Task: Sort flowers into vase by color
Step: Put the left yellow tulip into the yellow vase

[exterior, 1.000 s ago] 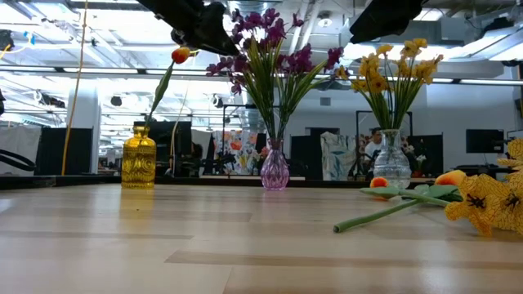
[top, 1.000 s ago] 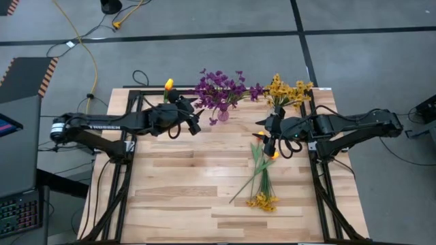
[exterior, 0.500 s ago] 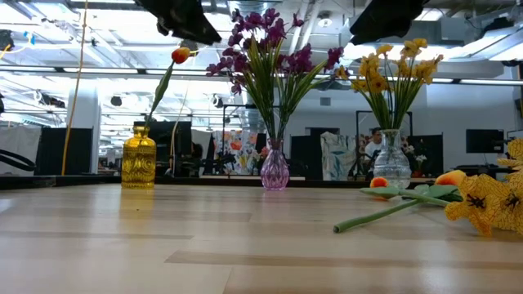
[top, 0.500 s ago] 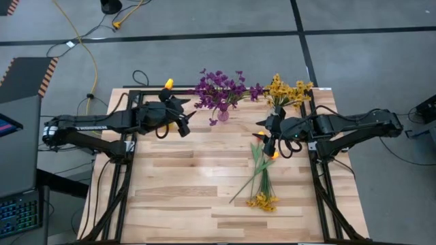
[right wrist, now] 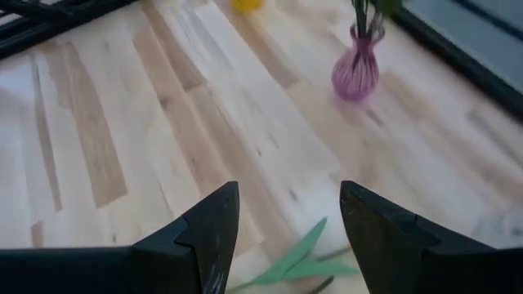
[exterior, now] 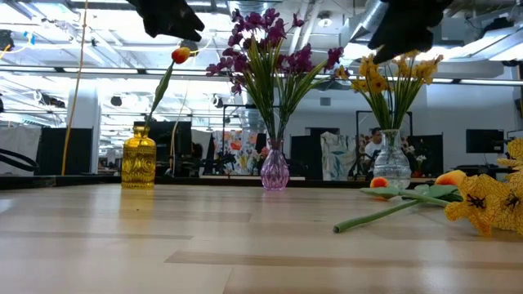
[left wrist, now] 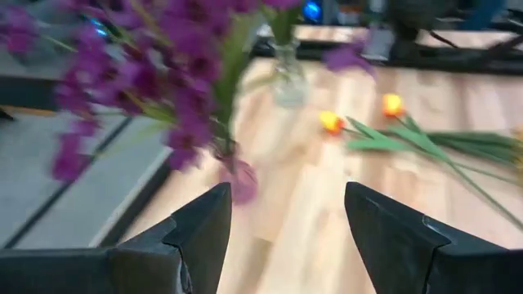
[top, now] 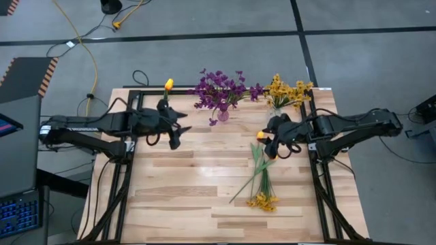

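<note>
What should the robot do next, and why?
Probably lower the right gripper, which is open and empty, onto the loose flowers lying on the table just below it. They are not yet in a vase, and the left gripper, also open, is farther away.

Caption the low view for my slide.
Purple flowers, yellow flowers and one tulip stand in vases.

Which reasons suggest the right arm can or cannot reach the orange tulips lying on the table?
Probably yes: the right gripper, fingers open, hovers just above the orange tulips, with nothing between them.
</note>
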`<state>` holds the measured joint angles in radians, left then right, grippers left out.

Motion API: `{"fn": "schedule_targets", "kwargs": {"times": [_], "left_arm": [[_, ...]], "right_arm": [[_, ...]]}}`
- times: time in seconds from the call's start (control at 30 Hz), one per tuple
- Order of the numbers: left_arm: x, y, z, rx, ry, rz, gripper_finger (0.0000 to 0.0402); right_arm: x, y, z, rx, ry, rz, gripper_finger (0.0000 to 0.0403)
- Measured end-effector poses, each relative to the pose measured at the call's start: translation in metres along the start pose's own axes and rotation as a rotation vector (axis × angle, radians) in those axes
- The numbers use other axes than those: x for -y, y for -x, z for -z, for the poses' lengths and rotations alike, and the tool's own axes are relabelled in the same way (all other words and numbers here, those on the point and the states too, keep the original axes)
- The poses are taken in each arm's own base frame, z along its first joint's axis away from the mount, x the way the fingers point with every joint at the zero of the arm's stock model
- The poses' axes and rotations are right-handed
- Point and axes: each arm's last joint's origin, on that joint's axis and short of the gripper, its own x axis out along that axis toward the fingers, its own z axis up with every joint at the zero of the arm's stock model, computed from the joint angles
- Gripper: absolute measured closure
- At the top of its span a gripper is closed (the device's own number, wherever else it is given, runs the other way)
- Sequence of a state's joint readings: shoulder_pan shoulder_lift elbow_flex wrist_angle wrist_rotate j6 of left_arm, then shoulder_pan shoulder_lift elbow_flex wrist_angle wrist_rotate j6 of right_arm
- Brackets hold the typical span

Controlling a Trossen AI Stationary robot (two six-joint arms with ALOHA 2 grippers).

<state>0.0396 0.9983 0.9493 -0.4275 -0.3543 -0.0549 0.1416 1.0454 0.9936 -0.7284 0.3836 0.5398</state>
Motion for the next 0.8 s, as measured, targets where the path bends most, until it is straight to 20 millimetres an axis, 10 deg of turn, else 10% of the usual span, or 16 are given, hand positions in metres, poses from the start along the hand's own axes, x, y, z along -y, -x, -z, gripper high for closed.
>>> {"fn": "schedule_targets", "kwargs": {"times": [0.8], "left_arm": [[0.075,-0.037,0.032,-0.244,-0.048,0.258,0.0175]], "right_arm": [[-0.048,-0.095,0.058,-0.334,-0.260,0.279,0.0164]]}}
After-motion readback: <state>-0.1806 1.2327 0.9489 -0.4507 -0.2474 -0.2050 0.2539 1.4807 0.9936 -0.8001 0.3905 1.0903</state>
